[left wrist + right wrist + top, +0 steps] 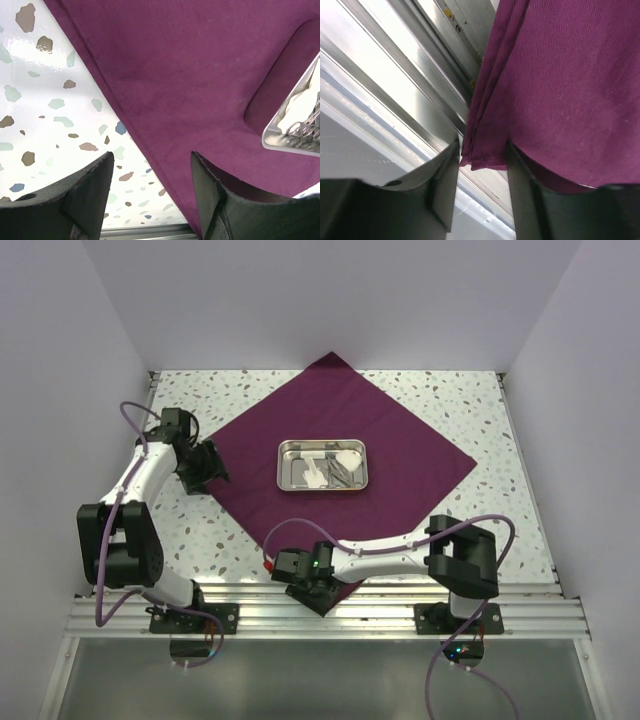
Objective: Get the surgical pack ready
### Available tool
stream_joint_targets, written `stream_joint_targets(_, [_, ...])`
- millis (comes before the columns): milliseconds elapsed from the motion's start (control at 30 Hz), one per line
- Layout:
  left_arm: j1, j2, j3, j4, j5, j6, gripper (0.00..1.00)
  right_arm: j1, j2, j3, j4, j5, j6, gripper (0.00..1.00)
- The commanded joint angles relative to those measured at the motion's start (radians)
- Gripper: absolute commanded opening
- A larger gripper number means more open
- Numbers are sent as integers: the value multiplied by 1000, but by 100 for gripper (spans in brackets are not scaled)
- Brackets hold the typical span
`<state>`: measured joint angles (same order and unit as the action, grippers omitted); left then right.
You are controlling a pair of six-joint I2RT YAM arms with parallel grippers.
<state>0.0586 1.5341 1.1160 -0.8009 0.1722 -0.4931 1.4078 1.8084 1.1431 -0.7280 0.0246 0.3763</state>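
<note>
- Large dark-purple square cloth (400,450) spread as a diamond on speckled white table (480,410); small shiny rectangular steel tray (322,443) at its centre, long axis left to right, holding white gauze squares (345,457) and thin silver instruments (340,472)
- Left gripper (150,185) released, grasping nothing; poised at the cloth's left corner, one finger over cloth, the other over table; tray off to its right
- Right gripper (481,185) straddling the near corner, which drapes over grooved aluminium rail (420,75); clamped or not, cannot tell; tray straight ahead, likely the fold's direction
</note>
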Motion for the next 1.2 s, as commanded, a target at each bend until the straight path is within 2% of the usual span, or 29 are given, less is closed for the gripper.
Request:
stream_joint_targets(0, [4, -38, 2, 26, 16, 27, 67, 13, 14, 26, 3, 87, 32, 39])
stream_joint_targets(167, [4, -39, 2, 25, 15, 28, 67, 11, -41, 38, -39, 161, 50, 22])
stream_joint_targets(200, [4, -37, 4, 25, 15, 27, 66, 11, -47, 52, -66, 181, 53, 14])
stream_joint_targets(333, [4, -25, 21, 20, 20, 25, 67, -3, -57, 165, -146, 315, 56, 0])
stream_joint_targets(433, [4, -17, 39, 11, 15, 27, 67, -55, -78, 245, -195, 388, 44, 0])
stream_joint_targets(600, [6, 1, 44, 22, 18, 25, 67, -262, -106, 371, -154, 434, -68, 0])
stream_joint_targets(733, [6, 18, 38, 25, 27, 14, 66, -409, -34, 529, -94, 433, -189, 0])
stream_joint_targets(800, [4, 23, 38, 32, 35, 10, 66, -441, 31, 624, -67, 373, -252, 0])
stream_joint_targets(833, [4, 32, 41, 32, 41, 11, 66, -452, 87, 706, -88, 370, -264, 0])
stream_joint_targets(933, [4, 43, 56, 25, 47, 19, 66, -455, 152, 809, -186, 330, -269, 0])
stream_joint_targets(1000, [4, 41, 54, 25, 32, 25, 66, -446, 120, 746, -174, 249, -241, 0])
stream_joint_targets(1067, [4, 43, 51, 28, 21, 33, 66, -428, 39, 591, -108, 203, -206, 0])
stream_joint_targets(1167, [4, 52, 42, 34, 26, 36, 66, -392, -23, 459, -102, 183, -147, 0])
